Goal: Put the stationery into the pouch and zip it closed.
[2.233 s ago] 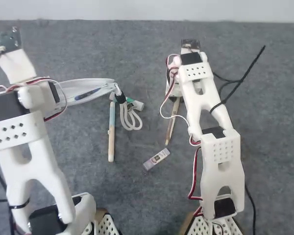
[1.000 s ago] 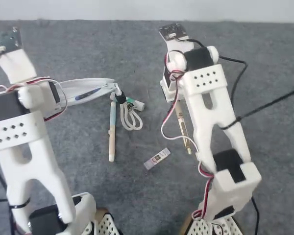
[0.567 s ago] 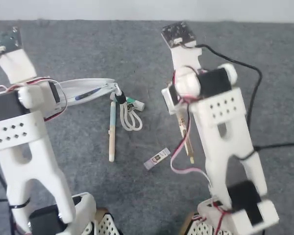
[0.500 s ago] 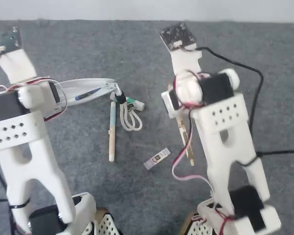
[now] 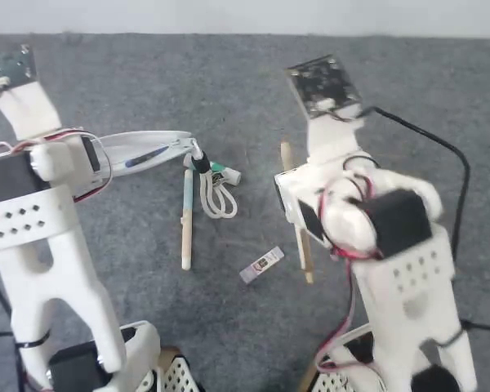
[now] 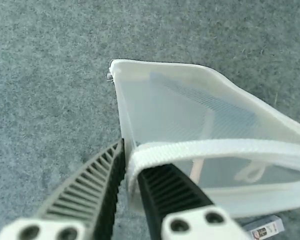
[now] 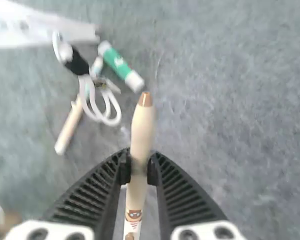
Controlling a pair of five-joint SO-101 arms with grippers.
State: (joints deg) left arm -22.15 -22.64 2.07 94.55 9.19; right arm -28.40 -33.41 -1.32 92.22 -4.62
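The right claw (image 7: 139, 157), closed on the wooden pencil (image 7: 142, 117), has pulled back and up and has lifted it off the worktop (image 5: 229, 90), well apart from the pouch (image 6: 190, 110). The left claw (image 6: 128, 157) stays clamped on the pouch rim with the mouth open, so the pencil seems ready to go in. Another pen (image 5: 185, 220) lies near that mouth.

My left gripper (image 6: 130, 160) holds the pouch (image 5: 143, 147) on the left, the pen (image 5: 186, 214), cord (image 5: 216, 200) and eraser (image 5: 260, 265) lie between my arms, and my right gripper (image 7: 138, 157) holds the pencil (image 5: 287, 163) just right of them.
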